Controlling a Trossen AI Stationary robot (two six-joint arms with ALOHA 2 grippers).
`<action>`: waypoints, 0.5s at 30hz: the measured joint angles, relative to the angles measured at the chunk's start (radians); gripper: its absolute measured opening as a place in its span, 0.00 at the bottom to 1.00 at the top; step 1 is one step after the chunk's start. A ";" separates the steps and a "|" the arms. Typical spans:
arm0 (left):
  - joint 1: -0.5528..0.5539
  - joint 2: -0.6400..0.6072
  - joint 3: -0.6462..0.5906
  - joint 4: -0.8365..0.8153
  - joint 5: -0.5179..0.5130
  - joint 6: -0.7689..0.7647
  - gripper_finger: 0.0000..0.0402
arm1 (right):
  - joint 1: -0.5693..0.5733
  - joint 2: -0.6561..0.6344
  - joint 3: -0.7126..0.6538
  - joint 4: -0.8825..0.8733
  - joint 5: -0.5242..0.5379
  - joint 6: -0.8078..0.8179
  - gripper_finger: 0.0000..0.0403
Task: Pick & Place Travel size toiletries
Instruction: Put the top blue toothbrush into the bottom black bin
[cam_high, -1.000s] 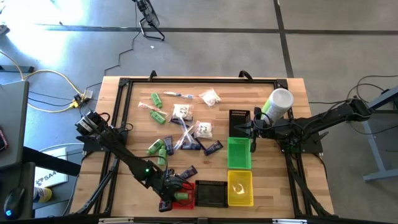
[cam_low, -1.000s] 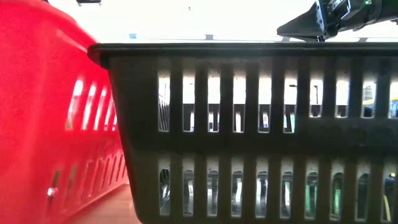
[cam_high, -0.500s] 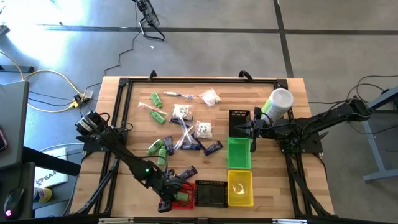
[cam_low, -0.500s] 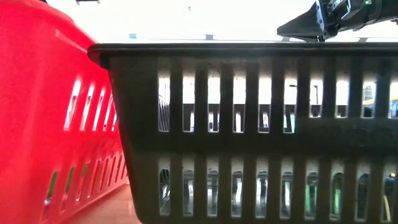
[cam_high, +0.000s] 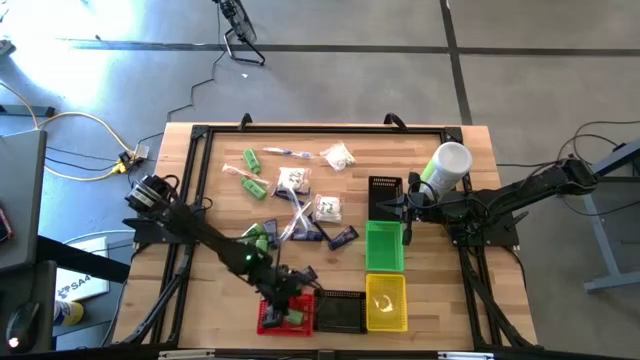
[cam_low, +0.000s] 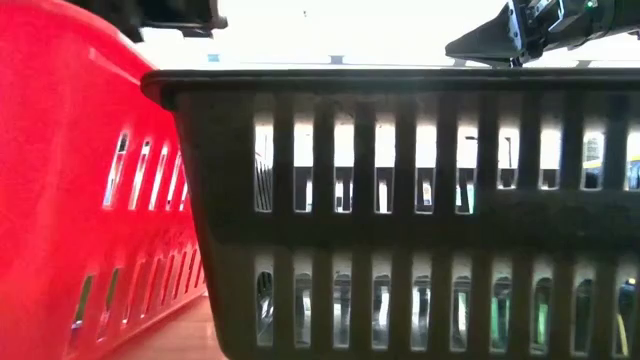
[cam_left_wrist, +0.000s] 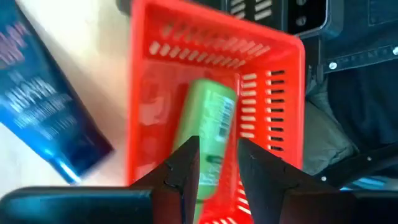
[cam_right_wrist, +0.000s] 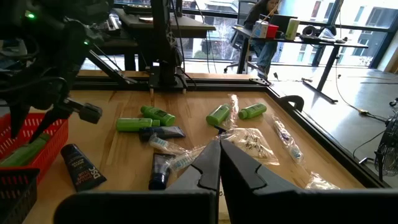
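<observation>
A green bottle (cam_left_wrist: 208, 140) lies lengthwise in your red basket (cam_left_wrist: 277, 118), on its floor, with its barcode label facing up. Your left gripper (cam_left_wrist: 214, 165) hangs directly above it, fingers (cam_left_wrist: 183, 168) parted to a narrow gap with the bottle showing between them; you cannot tell whether the fingertips touch it. From overhead the left gripper (cam_high: 285, 298) sits over the red basket (cam_high: 270, 322) at the near edge of the table (cam_high: 460, 300), and a strip of green (cam_high: 297, 317) shows in the basket beside it. A dark navy tube (cam_left_wrist: 46, 118) lies flat on the wood just beside the red basket, outside it.

The rest of your toiletries are spread across the middle of the table: green bottles (cam_right_wrist: 149, 119), navy tubes (cam_high: 343, 237), white packets (cam_high: 292, 179) and a clear-wrapped toothbrush (cam_right_wrist: 284, 138).

Next to the red basket stands a black basket (cam_high: 339, 311), then a yellow basket (cam_high: 386, 301) with something small inside. A green basket (cam_high: 384, 246) and another black basket (cam_high: 384, 190) run back from it in a row.

Your right gripper (cam_right_wrist: 219, 163) is clenched with nothing between its fingers, held above the table near the far black basket. A white canister (cam_high: 449, 164) stands just behind that arm.
</observation>
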 joint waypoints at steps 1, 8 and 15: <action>0.012 -0.007 -0.001 -0.003 0.008 0.023 0.26 | 0.000 0.000 0.000 0.000 0.000 -0.001 0.01; 0.059 -0.117 -0.001 -0.006 0.003 0.181 0.26 | 0.000 0.000 0.000 0.000 0.001 -0.026 0.01; 0.058 -0.309 -0.001 -0.133 -0.232 0.370 0.26 | 0.000 0.000 0.000 0.000 0.001 -0.052 0.01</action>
